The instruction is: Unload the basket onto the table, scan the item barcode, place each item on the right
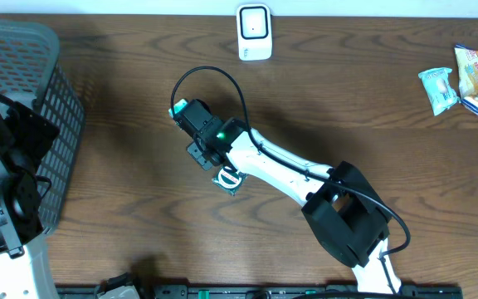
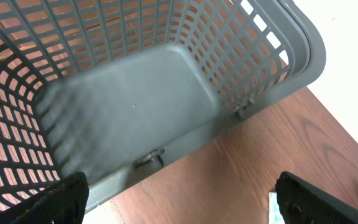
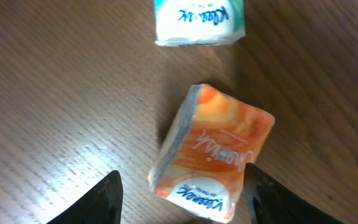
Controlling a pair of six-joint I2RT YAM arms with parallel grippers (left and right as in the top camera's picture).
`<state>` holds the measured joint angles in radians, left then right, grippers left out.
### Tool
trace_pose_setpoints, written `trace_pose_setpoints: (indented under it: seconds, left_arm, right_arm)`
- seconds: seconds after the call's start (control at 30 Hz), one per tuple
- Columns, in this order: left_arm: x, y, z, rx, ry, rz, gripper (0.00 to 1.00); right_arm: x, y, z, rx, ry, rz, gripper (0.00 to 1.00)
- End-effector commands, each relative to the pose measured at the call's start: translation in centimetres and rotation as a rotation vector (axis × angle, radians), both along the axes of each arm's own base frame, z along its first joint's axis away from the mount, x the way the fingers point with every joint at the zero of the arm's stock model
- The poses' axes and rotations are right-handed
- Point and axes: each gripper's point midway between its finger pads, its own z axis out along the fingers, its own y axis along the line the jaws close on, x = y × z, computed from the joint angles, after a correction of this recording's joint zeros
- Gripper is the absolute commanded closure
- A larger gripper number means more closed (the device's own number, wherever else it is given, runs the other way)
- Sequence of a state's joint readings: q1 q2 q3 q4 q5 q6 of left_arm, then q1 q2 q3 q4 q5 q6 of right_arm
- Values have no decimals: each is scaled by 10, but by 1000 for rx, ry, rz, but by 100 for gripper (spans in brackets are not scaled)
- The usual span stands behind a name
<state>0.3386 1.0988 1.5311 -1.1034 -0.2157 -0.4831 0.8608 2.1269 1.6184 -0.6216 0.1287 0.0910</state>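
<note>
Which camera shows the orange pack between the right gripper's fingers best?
Right wrist: the orange pack sits mid-frame with its print visible, inside the right gripper. In the overhead view, the right arm hides it. The left wrist view shows the basket, not the pack.

Wood table [image 1: 139, 232] — basket [image 1: 66, 108], scanner [image 1: 254, 31], tissue packs [image 3: 213, 155], snacks [image 1: 465, 79]

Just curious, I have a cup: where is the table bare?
Bare wood between the basket and the right gripper, and between the scanner and the snack packets. Crowded under that gripper: orange pack, white pack.
</note>
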Motion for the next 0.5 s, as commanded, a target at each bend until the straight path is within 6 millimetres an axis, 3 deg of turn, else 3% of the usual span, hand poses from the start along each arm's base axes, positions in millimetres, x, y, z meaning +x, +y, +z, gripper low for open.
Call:
trace_pose_setpoints:
  seconds: [0.0,0.27,0.47]
  left_arm:
    - [-1,1,0,-2,0,13,5]
    - [-1,1,0,-2,0,13,5]
    - [-1,1,0,-2,0,13,5]
  right_arm:
    - [-7,4,-7,5,25,21,42]
    - [25,-29,3,-155,-159,-94,51]
    - [32,-43,3,-194,-173,-111,55]
